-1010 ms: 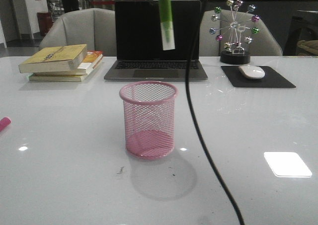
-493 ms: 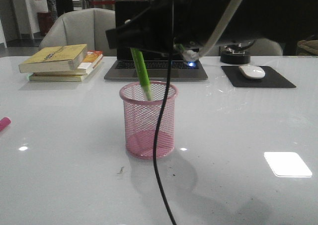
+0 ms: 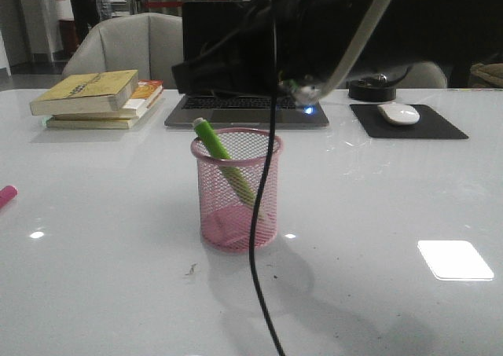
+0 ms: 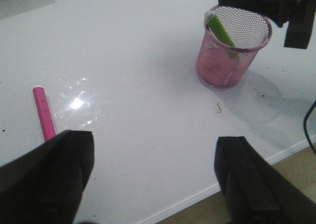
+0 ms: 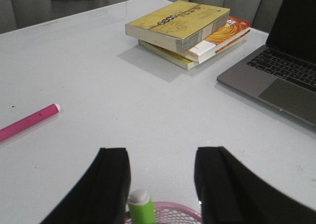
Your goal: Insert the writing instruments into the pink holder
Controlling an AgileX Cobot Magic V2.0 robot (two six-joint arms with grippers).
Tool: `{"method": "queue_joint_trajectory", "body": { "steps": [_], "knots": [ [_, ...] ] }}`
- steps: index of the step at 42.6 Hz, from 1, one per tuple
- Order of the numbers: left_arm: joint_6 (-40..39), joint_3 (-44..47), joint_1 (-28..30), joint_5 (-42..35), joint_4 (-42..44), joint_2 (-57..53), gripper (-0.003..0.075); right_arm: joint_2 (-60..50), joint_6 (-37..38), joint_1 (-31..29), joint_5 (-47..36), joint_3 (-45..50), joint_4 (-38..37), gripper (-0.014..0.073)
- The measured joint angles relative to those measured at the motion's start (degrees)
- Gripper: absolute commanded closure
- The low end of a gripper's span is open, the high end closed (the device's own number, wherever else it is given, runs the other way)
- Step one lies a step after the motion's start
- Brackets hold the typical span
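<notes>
The pink holder (image 3: 236, 195) stands upright mid-table. Inside it the lime green marker (image 3: 226, 161) leans, pale cap end poking over the rim's left side. My right gripper (image 5: 162, 155) hovers just above the rim, open, with the green marker's cap (image 5: 140, 200) below its fingers and free of them. The magenta-pink marker (image 3: 5, 195) lies flat at the table's left edge. My left gripper (image 4: 153, 145) is open and empty above the near table edge, with the pink marker (image 4: 44, 112) beside it and the holder (image 4: 232, 53) farther off.
A black cable (image 3: 263, 238) hangs in front of the holder. Behind are a stack of books (image 3: 98, 97), a laptop (image 3: 247, 111), and a white mouse (image 3: 398, 113) on a black pad (image 3: 440, 128). My right arm (image 3: 354, 26) spans the upper view.
The green marker went from held high above the cup to lowered into it, and now rests leaning inside. My right gripper has let go of it and stands open.
</notes>
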Motion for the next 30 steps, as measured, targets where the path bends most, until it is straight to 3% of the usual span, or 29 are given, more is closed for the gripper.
{"method": "queue_joint_trajectory", "body": {
  "steps": [6, 20, 30],
  "knots": [
    [0.0, 0.0, 0.0, 0.0, 0.0, 0.0, 0.0161, -8.8, -2.5, 0.0, 13.1, 0.0, 0.0, 0.0164],
    [0.0, 0.0, 0.0, 0.0, 0.0, 0.0, 0.0161, -31.5, -4.7, 0.0, 52.9, 0.2, 1.4, 0.0169],
    [0.0, 0.0, 0.0, 0.0, 0.0, 0.0, 0.016, -43.0, -4.7, 0.0, 59.4, 7.3, 5.0, 0.0169]
  ]
}}
